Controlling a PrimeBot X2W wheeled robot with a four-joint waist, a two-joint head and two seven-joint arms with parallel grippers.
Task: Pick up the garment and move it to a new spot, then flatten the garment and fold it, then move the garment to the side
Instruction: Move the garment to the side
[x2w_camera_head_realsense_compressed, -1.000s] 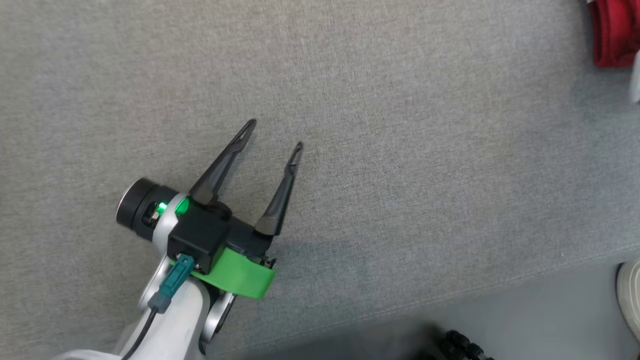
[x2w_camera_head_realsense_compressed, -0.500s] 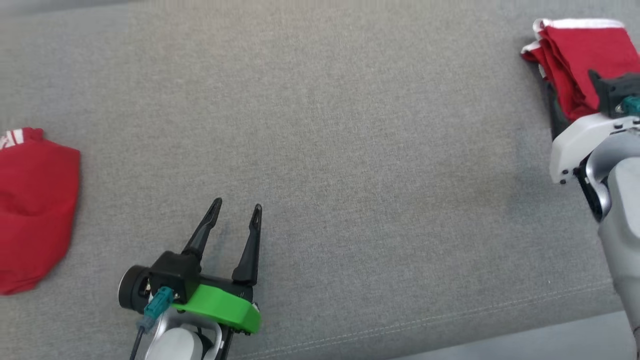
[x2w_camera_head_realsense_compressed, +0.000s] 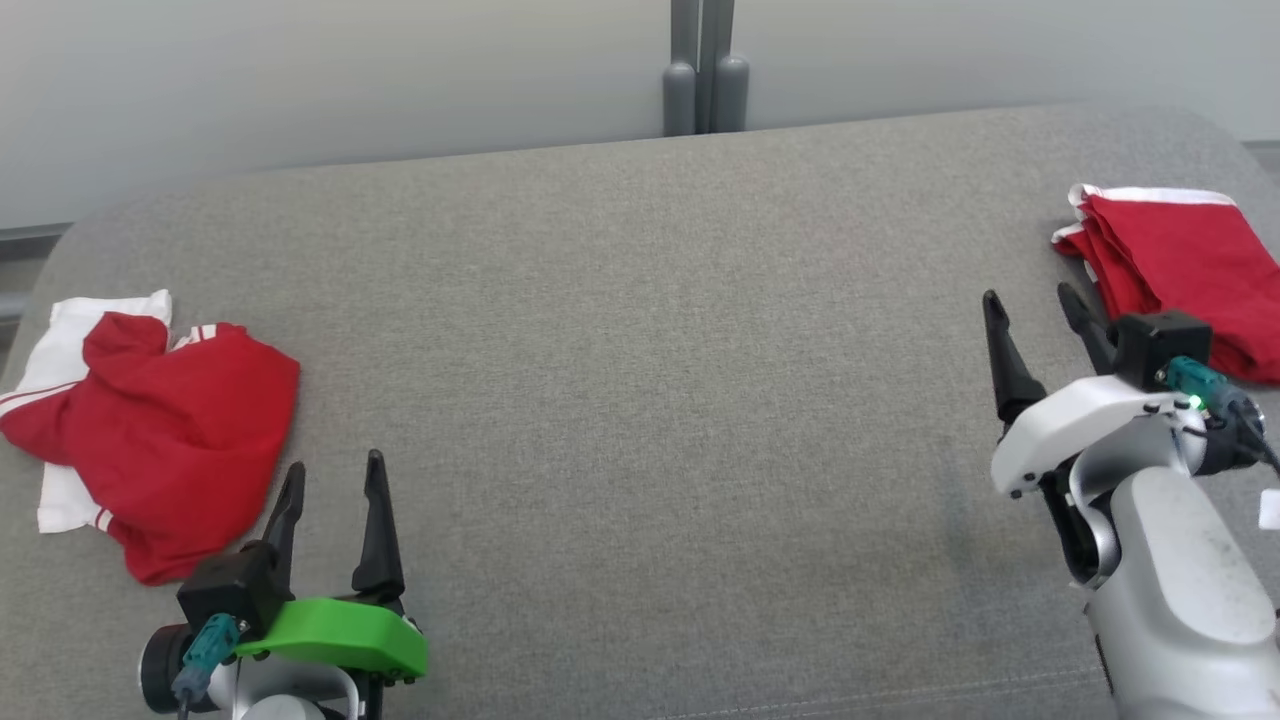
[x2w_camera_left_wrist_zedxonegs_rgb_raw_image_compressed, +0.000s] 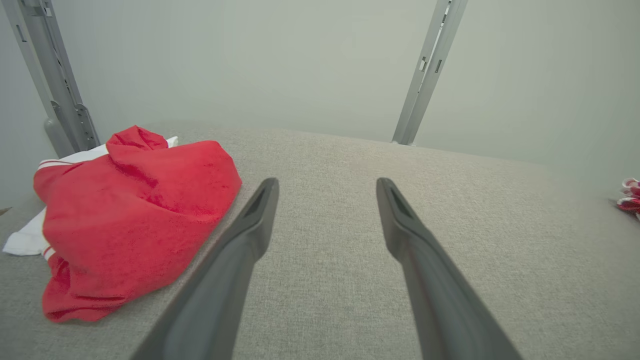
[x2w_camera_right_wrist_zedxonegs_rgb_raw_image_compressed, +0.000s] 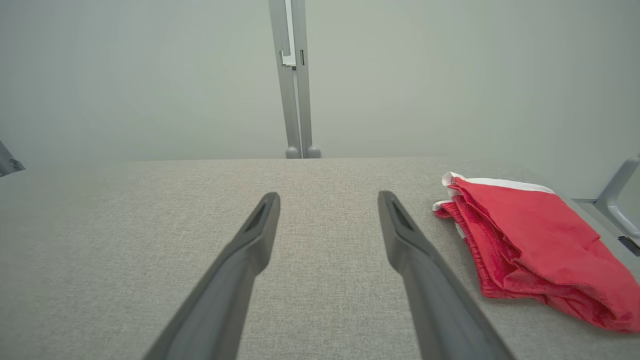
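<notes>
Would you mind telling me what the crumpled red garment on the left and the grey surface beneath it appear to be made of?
Crumpled red garment: soft knit or terry-like cloth, matte, judging by its fuzzy nap and limp folds; fibre unclear. Grey surface: woven upholstery-type fabric, matte, with a fine flecked weave visible in the wrist views.

The cushioned surface (x2w_camera_head_realsense_compressed: 640, 350) is a heathered mid-grey weave. At eight o'clock in the head view, the crumpled garment (x2w_camera_head_realsense_compressed: 180, 430) is bright red, with white parts crossed by thin red stripes. At two o'clock, the folded garment (x2w_camera_head_realsense_compressed: 1190, 265) is the same red with a white border. The left gripper (x2w_camera_head_realsense_compressed: 335, 462) has charcoal fingers above a vivid green bracket (x2w_camera_head_realsense_compressed: 335, 635). The right gripper (x2w_camera_head_realsense_compressed: 1028, 294) has charcoal fingers on a white housing (x2w_camera_head_realsense_compressed: 1070, 425).
</notes>
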